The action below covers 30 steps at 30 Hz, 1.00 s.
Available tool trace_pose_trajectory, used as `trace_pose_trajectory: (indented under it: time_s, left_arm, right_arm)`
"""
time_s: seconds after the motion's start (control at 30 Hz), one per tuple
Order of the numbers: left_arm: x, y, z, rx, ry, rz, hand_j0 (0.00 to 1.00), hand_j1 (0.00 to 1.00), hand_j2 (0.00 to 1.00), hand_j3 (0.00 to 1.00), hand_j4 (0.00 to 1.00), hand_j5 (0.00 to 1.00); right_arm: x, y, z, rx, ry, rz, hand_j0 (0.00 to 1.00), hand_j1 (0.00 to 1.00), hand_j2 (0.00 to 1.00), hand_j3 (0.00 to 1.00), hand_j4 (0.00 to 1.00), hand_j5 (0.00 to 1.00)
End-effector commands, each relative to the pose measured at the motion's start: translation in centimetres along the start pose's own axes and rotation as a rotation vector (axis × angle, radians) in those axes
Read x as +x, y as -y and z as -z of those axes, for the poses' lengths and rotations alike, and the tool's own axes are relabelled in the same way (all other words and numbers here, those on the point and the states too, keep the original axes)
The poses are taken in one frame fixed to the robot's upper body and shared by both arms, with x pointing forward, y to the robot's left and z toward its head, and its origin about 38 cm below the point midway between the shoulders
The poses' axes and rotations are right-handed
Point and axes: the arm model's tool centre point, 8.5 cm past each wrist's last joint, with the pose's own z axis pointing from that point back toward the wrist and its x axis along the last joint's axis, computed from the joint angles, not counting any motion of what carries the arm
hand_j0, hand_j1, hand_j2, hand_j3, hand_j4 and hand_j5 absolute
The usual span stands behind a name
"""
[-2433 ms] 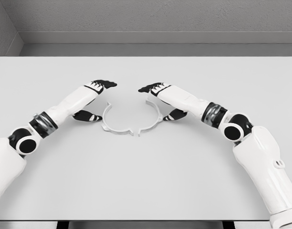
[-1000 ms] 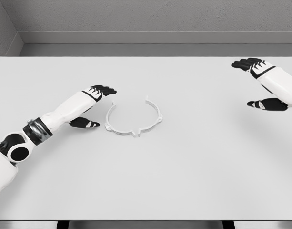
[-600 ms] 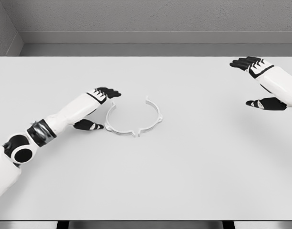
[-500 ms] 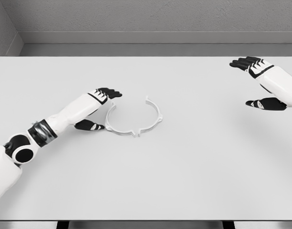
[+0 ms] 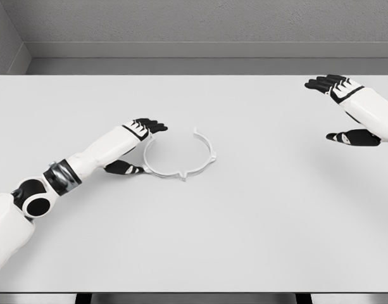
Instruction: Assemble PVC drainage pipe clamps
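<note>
1. Head view, far left: the left arm comes in from the lower left and lies low across the white table (image 5: 194, 240), its forearm angled toward the centre
2. Its left hand (image 5: 138, 144) sits right at the left half-clamp (image 5: 157, 166), fingers spread and relaxed above the arc's upper tip, thumb low by the arc's outer edge; it holds nothing, and whether it actually touches the plastic I cannot tell
3. At the table's middle the two white PVC halves lie flat as one ring, open at the top; the left half-clamp meets the right half-clamp (image 5: 205, 157) at the bottom joint, where small tabs stick out
4. Judged from this, the step in hand is pressing or nudging the left half so the joint seats; the push should run along the table toward the joint, kept flat, since any lift could tip the thin arc or pop the tabs apart
5. With nothing bracing the other half, a hard shove would likely slide the whole ring rightward, so light, steady contact looks wiser
6. Far right, the right hand (image 5: 345, 111) hovers near the table's right edge, well apart from the ring, open and empty
</note>
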Motion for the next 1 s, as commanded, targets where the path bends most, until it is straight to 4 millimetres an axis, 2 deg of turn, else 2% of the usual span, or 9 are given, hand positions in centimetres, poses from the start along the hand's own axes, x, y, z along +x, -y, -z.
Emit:
trace_pose_trajectory:
  time_s: [0.0, 0.97]
  left_arm:
    - [0.2, 0.0, 0.3, 0.01, 0.005, -0.01, 1.0, 1.0, 1.0, 1.0, 1.0, 1.0]
    - [1.5, 0.4, 1.9, 0.039, 0.039, -0.036, 1.0, 1.0, 1.0, 1.0, 1.0, 1.0]
  right_arm:
    - [0.0, 0.1, 0.0, -0.005, 0.0, 0.005, 1.0, 1.0, 1.0, 1.0, 1.0, 1.0]
    - [0.0, 0.1, 0.0, -0.005, 0.0, 0.005, 1.0, 1.0, 1.0, 1.0, 1.0, 1.0]
